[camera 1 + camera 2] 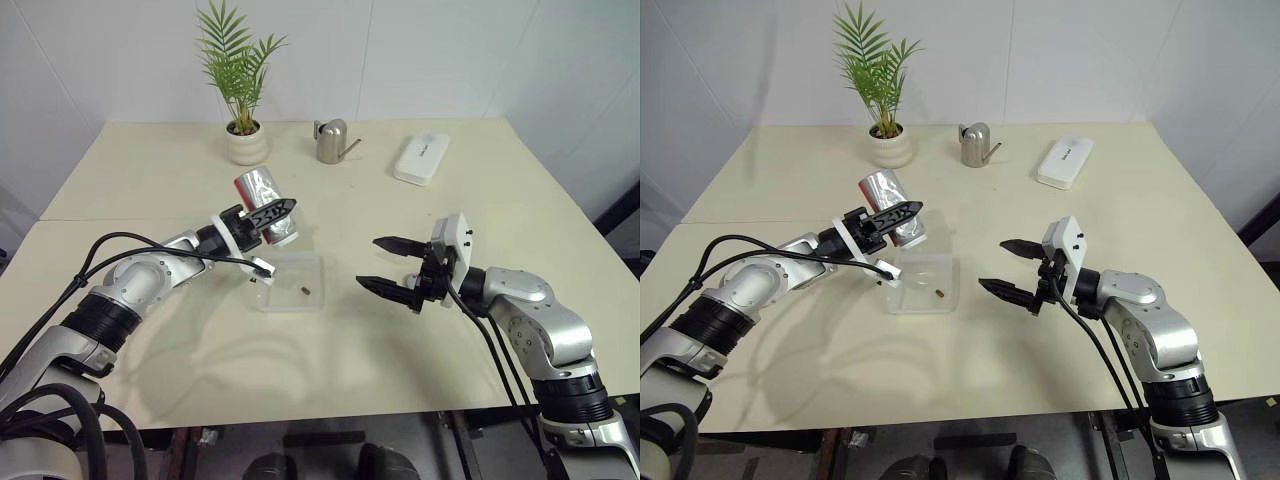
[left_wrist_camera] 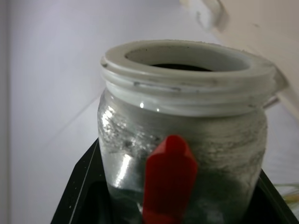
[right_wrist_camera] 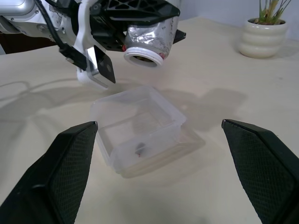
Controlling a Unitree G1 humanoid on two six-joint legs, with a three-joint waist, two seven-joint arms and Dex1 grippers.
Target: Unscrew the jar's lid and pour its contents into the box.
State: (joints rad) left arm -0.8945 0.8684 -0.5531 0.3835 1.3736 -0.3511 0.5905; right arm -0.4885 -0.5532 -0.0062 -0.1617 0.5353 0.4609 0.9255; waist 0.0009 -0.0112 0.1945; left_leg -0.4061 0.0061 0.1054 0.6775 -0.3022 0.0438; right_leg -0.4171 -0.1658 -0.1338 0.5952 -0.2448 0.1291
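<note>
Silver jar [image 1: 262, 200] is clamped in the left gripper [image 1: 262, 232], tipped mouth-down over the clear box [image 1: 290, 282] near the desk's middle, lid already off, so gravity does the pouring. One brown pellet [image 1: 305, 291] lies in the box (jar looks empty now). Right gripper [image 1: 393, 266] hovers beside the box, jaws wide, holding nothing. White case [image 1: 421, 158] near the far right corner carries print, unreadable.

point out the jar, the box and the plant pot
jar [image 3: 148, 41], right wrist view, silver side above its mouth
box [image 1: 312, 262], left eye view, far right rim
plant pot [image 1: 247, 146], left eye view, front of the pot
</note>
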